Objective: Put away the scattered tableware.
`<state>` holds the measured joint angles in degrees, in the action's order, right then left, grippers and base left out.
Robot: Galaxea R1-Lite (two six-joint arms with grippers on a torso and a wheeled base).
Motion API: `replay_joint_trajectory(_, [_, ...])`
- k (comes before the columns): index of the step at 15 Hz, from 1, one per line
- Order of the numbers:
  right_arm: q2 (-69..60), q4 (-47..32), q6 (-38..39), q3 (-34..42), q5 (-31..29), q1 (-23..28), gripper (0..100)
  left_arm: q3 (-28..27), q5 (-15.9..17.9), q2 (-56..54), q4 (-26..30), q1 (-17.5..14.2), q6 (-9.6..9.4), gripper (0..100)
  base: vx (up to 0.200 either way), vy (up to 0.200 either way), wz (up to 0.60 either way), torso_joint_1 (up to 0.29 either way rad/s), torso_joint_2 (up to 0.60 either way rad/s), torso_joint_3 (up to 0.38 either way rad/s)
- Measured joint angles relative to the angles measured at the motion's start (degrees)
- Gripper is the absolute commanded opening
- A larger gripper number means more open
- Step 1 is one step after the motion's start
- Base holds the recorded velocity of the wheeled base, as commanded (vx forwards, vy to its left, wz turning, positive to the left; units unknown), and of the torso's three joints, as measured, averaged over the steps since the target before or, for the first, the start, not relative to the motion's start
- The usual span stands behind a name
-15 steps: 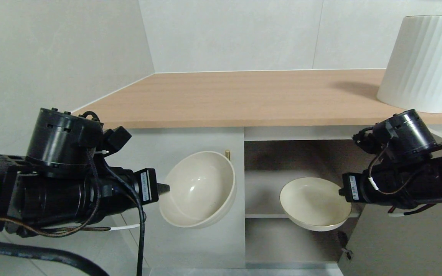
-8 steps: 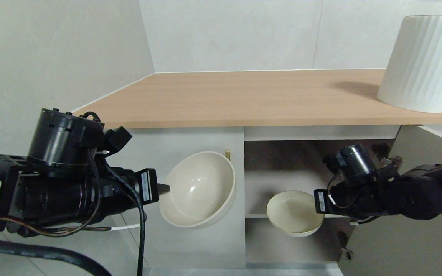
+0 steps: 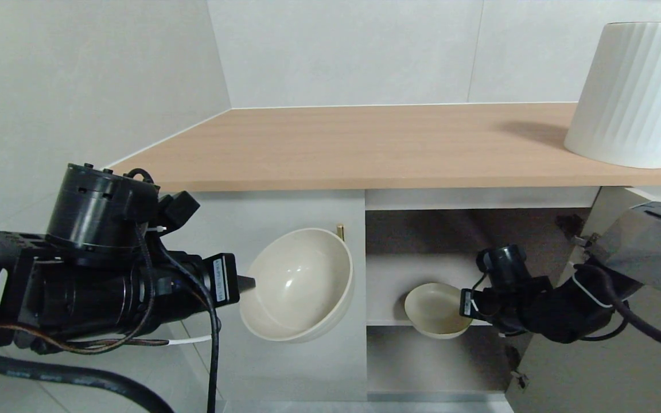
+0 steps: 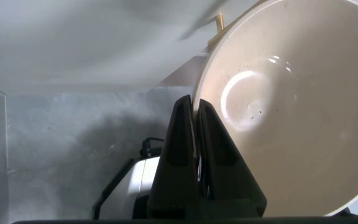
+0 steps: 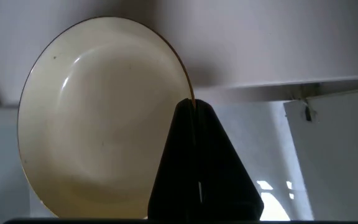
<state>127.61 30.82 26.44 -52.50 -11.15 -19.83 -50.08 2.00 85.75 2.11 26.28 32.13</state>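
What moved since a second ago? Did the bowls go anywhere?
The right gripper, shut on the small bowl, carried it forward, deeper into the open cabinet, over the shelf. Nothing was let go. The left gripper kept the big bowl where it was, by the closed door.

Pale tiled walls (image 3: 353, 51) meet in a corner behind a wooden table (image 3: 365, 143). A white ribbed cylinder (image 3: 634, 92) stands at its right end. Below, a white cabinet (image 3: 479, 199): left door (image 3: 307, 367) closed, right side open onto a shelf (image 3: 385, 292). Pale floor (image 3: 184, 367).
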Motion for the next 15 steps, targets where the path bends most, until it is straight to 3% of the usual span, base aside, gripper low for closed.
replay_joint_trajectory(5, [5.2,4.5,0.5,-0.6,-1.3,1.3,0,0.0,0.0,0.3,0.0,0.0,0.0,0,0.0,0.0,0.0,0.0,0.0,0.0])
replay_joint_trajectory(15, [11.4,5.0,3.7,-9.4,-6.6,2.0,0,0.1,-0.1,1.3,0.0,0.0,0.0,0,0.0,0.0,0.0,0.0,0.0,0.0])
